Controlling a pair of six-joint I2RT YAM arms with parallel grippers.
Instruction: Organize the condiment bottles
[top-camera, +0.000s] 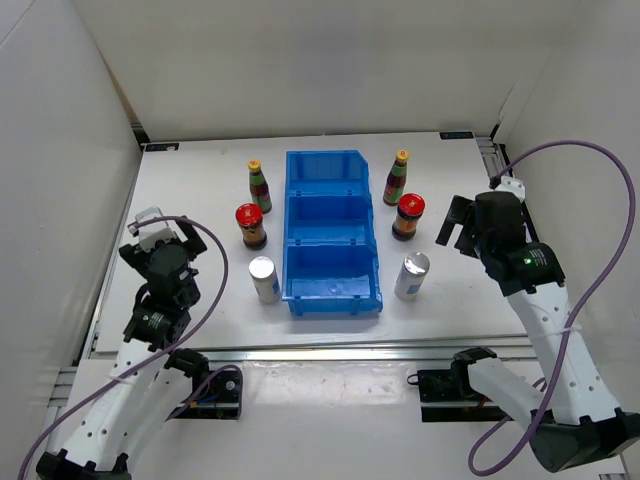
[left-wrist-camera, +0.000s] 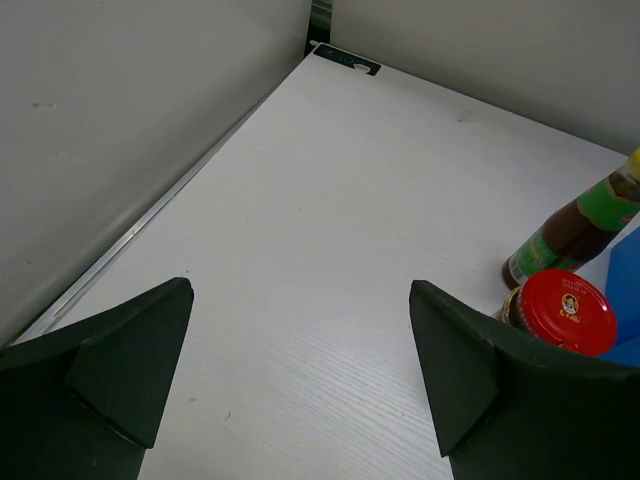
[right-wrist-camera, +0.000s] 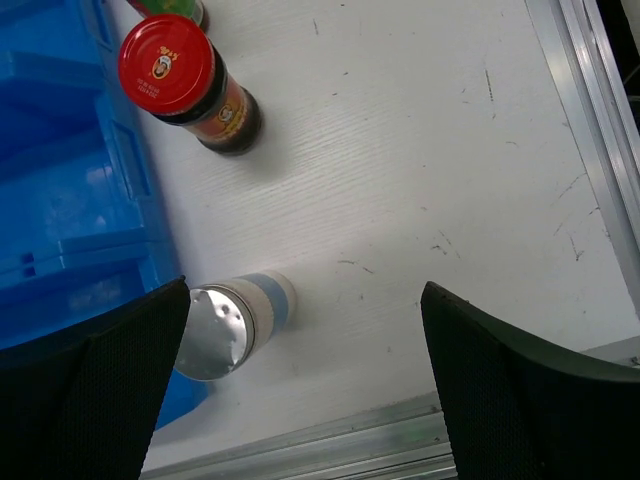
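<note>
On the worktop (top-camera: 200, 170), the condiment bottles (top-camera: 408, 216) are standing three either side of the blue bin (top-camera: 290, 200). I am holding my left gripper (left-wrist-camera: 300, 300) and right gripper (right-wrist-camera: 305, 290) wide open, empty. I am judging the slim bottles (top-camera: 259, 187) tippy glass, the jars (top-camera: 250, 226) heavier, the cylinders (top-camera: 264, 279) light and slick, so I am planning mid-body grasps.

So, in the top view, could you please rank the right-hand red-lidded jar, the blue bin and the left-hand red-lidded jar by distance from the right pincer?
From the right pincer:
1. Right-hand red-lidded jar, just to its left.
2. Blue bin, at the table's centre.
3. Left-hand red-lidded jar, beyond the bin.
</note>
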